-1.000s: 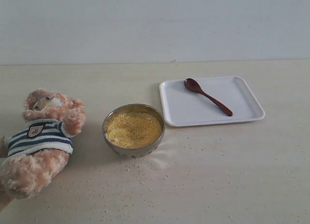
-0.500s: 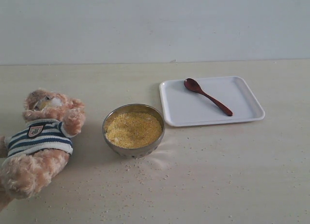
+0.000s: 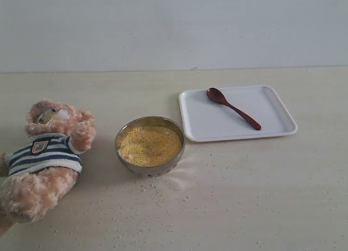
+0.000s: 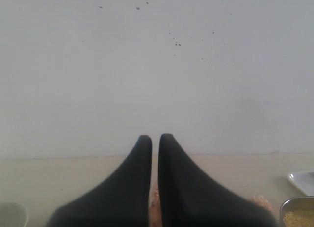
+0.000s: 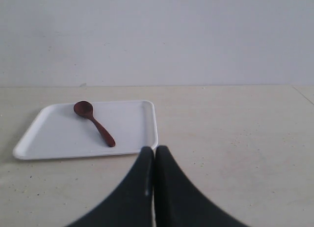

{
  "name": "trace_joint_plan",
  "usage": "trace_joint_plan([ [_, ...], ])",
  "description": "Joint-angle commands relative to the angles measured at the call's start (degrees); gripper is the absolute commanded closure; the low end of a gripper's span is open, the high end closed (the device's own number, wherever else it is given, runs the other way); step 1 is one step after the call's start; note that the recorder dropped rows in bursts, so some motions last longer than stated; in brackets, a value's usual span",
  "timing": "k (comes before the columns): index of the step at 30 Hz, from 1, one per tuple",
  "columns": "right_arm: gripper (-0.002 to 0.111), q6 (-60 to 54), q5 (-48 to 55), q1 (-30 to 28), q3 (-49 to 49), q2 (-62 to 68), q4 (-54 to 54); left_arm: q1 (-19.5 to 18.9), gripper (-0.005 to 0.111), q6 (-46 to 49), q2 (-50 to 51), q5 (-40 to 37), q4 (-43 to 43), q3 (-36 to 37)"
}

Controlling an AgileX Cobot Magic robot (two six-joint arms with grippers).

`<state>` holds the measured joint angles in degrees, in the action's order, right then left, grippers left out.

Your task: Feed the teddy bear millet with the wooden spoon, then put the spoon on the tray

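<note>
Two grippers, and neither has hold of anything. The right gripper [image 5: 154,149] has its black fingers [image 5: 169,187] pressed together with no gap, and the wooden spoon [image 5: 94,123] lies well apart from them, out ahead on the tray [image 5: 132,124]. From where I stand, the wooden spoon [image 3: 232,108] rests slantwise on the tray [image 3: 272,107], its oval bowl near the tray's far edge toward the far-left corner, its handle running past the middle, nearly to the near edge. Nothing touches it.

The left gripper [image 4: 155,137] is closed too, with only a hairline slit between its fingers [image 4: 132,183]. A bit of light-brown fur from the teddy bear [image 4: 154,210] shows beyond them; whether they touch it I cannot tell.

The teddy bear [image 3: 46,153] lies tipped over at the table's [image 3: 244,196] left edge. The millet [image 3: 149,144] fills a steel bowl [image 3: 151,168] between bear and tray, just off the tray's near-left corner. Loose grains [image 3: 163,194] are strewn toward the table's front edge.
</note>
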<state>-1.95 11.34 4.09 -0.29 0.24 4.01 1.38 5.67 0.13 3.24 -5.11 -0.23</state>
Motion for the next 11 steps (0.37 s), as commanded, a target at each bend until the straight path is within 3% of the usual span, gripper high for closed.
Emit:
trace_joint_plan([
  [1, 0.108, 0.0, -0.4, -0.2, 0.3, -0.2, 0.2, 0.4, 0.102, -0.5, -0.1, -0.3, 0.1, 0.2],
  [11, 0.108, 0.0, -2.3, -0.2, 0.3, -0.2, 0.2, 0.4, 0.102, -0.5, -0.1, -0.3, 0.1, 0.2],
])
